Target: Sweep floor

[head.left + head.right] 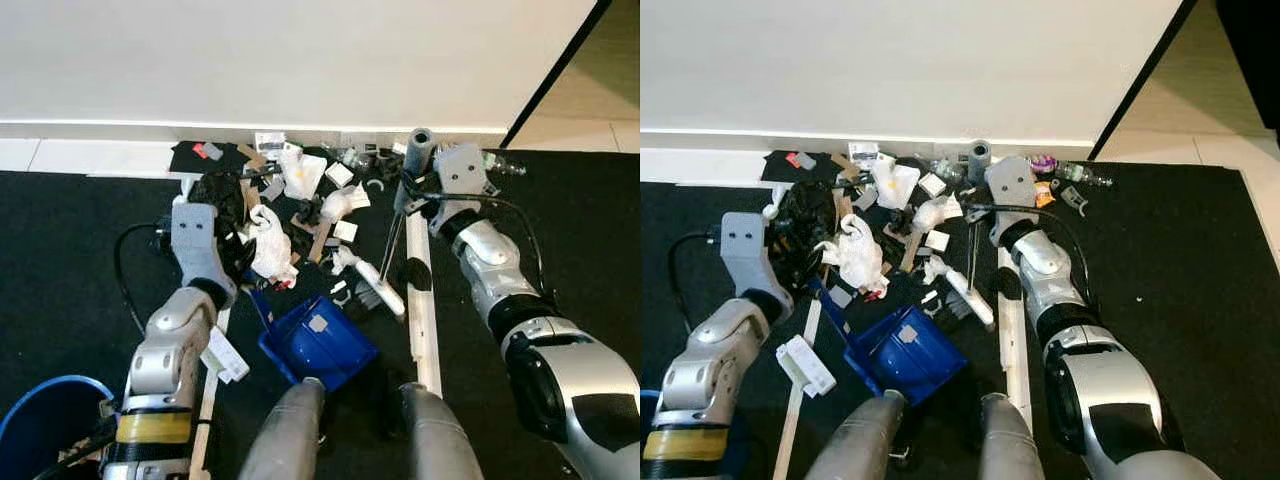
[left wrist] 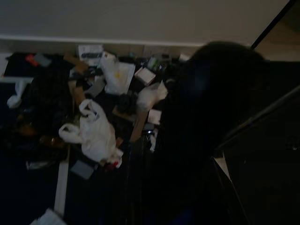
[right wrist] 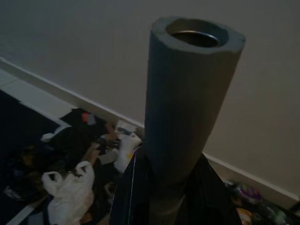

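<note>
Right gripper (image 1: 425, 185), upper right of centre, is clamped on the broom handle (image 3: 187, 108); the brush head (image 1: 378, 288) rests mid-frame beside the blue dustpan (image 1: 318, 345). Left gripper (image 1: 195, 235): finger state cannot be told. Sweeping is under way; next, I judge, draw the rubbish pile (image 1: 300, 200) into the pan.

Head stereo pair looking down, wrist views close, all sharing the litter pile (image 1: 300, 215).

Grey broom handle (image 3: 187, 108) upright, white bag (image 3: 70, 192), litter by wall (image 3: 84, 51)

Glossy blue plastic dustpan (image 1: 318, 343), matt black carpet (image 1: 60, 250).
</note>
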`<state>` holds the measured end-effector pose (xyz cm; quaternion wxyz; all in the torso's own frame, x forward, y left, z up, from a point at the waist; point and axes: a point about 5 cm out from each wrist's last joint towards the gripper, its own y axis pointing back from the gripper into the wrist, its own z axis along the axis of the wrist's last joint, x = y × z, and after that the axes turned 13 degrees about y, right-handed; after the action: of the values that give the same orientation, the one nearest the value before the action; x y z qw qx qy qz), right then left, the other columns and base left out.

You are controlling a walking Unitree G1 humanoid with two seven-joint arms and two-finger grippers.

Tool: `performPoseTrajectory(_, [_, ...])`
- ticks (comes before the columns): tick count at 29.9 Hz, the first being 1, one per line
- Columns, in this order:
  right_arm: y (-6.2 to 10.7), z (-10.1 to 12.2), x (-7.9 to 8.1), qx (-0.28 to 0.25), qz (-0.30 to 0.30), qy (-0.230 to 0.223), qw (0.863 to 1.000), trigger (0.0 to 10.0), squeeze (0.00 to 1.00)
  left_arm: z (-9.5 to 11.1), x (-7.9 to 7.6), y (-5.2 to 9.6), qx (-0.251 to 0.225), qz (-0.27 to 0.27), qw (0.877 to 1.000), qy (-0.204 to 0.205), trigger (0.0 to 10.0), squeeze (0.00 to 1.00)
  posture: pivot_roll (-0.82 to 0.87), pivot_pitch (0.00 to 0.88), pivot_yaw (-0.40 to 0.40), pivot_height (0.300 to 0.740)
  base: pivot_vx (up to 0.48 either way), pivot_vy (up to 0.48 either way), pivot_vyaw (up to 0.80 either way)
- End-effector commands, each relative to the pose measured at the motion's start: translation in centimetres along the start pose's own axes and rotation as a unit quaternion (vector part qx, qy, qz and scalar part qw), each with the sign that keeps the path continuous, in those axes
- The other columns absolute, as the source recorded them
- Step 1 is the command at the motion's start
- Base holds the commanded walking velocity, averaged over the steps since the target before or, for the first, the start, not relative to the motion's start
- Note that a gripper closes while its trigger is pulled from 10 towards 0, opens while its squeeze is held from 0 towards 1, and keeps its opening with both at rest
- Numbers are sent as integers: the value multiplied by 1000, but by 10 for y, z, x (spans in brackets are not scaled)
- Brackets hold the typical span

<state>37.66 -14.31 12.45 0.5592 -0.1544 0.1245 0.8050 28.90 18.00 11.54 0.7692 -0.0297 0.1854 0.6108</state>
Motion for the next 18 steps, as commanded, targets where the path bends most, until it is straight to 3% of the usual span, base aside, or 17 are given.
performPoseTrajectory(1, [14, -30, 0, 74, -8, 4, 997, 10000, 0, -14, -23, -7, 15, -63, 997, 48, 10000, 0, 168, 314, -9, 740, 0, 0, 0])
performPoseTrajectory(4, [15, -30, -6, 72, -24, 9, 997, 10000, 0, -16, -28, -10, 17, -75, 996, 42, 10000, 0, 161, 313, -7, 740, 0, 0, 0])
performPoseTrajectory(8, [15, -24, -18, 55, -59, 10, 997, 10000, 0, -22, -37, -10, 28, -102, 994, -4, 10000, 0, 162, 314, -8, 740, 0, 0, 0])
performPoseTrajectory(14, [14, -12, -38, 20, -85, -37, 995, 10000, 0, -33, -48, -7, 41, -142, 989, -27, 10000, 0, 156, 310, -8, 740, 0, 0, 0])
performPoseTrajectory(15, [14, -11, -44, 16, -95, -62, 993, 10000, 0, -36, -52, -5, 46, -156, 986, -35, 10000, 0, 155, 309, -8, 740, 0, 0, 0])
performPoseTrajectory(18, [17, -5, -63, 1, -112, -80, 990, 10000, 0, -40, -62, 0, 46, -178, 982, -38, 10000, 0, 149, 304, -9, 740, 0, 0, 0])
